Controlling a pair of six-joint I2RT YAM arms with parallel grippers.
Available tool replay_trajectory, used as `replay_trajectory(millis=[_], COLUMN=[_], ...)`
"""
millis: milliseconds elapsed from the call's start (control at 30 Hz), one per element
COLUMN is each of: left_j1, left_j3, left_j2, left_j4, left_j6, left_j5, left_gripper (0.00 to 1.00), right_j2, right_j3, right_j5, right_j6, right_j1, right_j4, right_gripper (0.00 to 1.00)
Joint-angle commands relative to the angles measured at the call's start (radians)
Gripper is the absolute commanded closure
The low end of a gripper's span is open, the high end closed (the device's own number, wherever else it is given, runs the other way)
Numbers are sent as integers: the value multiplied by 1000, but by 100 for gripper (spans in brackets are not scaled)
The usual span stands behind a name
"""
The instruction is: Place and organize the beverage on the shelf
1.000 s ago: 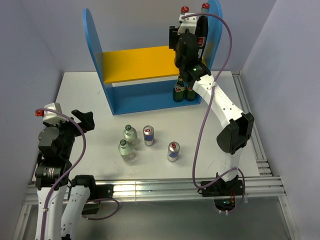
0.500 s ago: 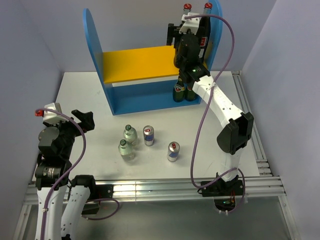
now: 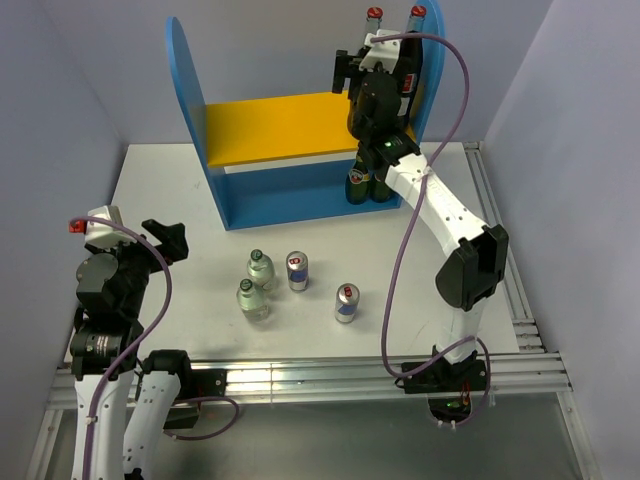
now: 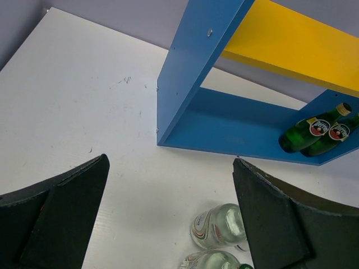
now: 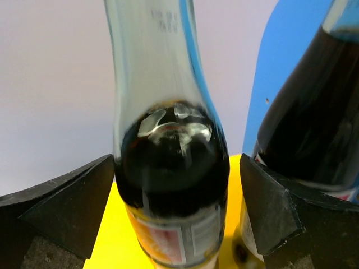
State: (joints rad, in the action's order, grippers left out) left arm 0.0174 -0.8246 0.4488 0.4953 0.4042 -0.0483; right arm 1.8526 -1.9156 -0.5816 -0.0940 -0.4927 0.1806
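Observation:
The blue shelf (image 3: 188, 95) carries two tall cola bottles at the right end of its yellow board (image 3: 270, 125). My right gripper (image 3: 372, 62) stands open around the left cola bottle (image 3: 373, 15), a finger on each side and no grip on it. In the right wrist view that bottle (image 5: 171, 168) fills the gap of the gripper (image 5: 176, 162), and the second cola bottle (image 5: 314, 123) is just to its right. Two clear green-capped bottles (image 3: 260, 267) (image 3: 251, 298) and two slim cans (image 3: 297, 270) (image 3: 346, 302) stand on the table. My left gripper (image 3: 165, 240) is open and empty at the near left.
Two green glass bottles (image 3: 357, 183) (image 3: 380, 185) stand at the right end of the shelf's lower level. In the left wrist view the green bottles (image 4: 311, 131) and the clear bottles (image 4: 221, 224) show ahead of the open gripper (image 4: 168, 162). Grey walls close in the table.
My right gripper has gone from shut on the left cola bottle to open, leaving the bottle standing on the yellow board. The left arm has not moved.

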Motion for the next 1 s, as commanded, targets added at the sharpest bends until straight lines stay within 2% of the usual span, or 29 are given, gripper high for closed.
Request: replay_trajectory(millis=[0,467,967], left_j1=[-10,-11,-11], left_j3=[-4,-4,-2], left_j2=[-12,-15,-24], left_j4=[-29,-26,-20], left_j6=[-21,-24,-22], left_j5=[21,15,-5], left_gripper=[1,1,1], right_j2=[-72,-167,-311], right_j3=[16,162,306], right_j5=[-30,-77,-178], right_j6=[-4,-23,54], right_j1=[-7,-50,-138], right_j4=[43,76,28], right_gripper=[0,0,0])
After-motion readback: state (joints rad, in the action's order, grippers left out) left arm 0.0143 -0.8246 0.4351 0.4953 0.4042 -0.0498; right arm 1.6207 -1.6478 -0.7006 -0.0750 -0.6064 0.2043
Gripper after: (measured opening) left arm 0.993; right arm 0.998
